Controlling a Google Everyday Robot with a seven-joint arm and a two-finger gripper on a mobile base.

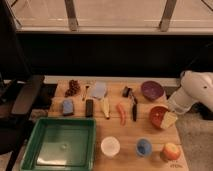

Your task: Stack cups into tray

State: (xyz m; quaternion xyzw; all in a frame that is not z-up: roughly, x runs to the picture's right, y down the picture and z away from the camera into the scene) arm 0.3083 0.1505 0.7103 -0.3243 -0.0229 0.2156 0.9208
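Note:
The white cup [110,146] and the blue cup [144,147] stand upright side by side near the front edge of the wooden table. The white one is closer to the tray. The green tray [60,145] lies at the front left and holds nothing. My white arm comes in from the right. Its gripper [169,119] is high above the right rim of a red bowl [156,115], behind and to the right of the blue cup.
A purple bowl [151,90] sits at the back right and an apple [171,151] at the front right corner. A banana [105,106], a red pepper [122,114], a blue sponge [67,106], grapes [74,88] and dark utensils lie mid-table. A black chair [22,100] stands at the left.

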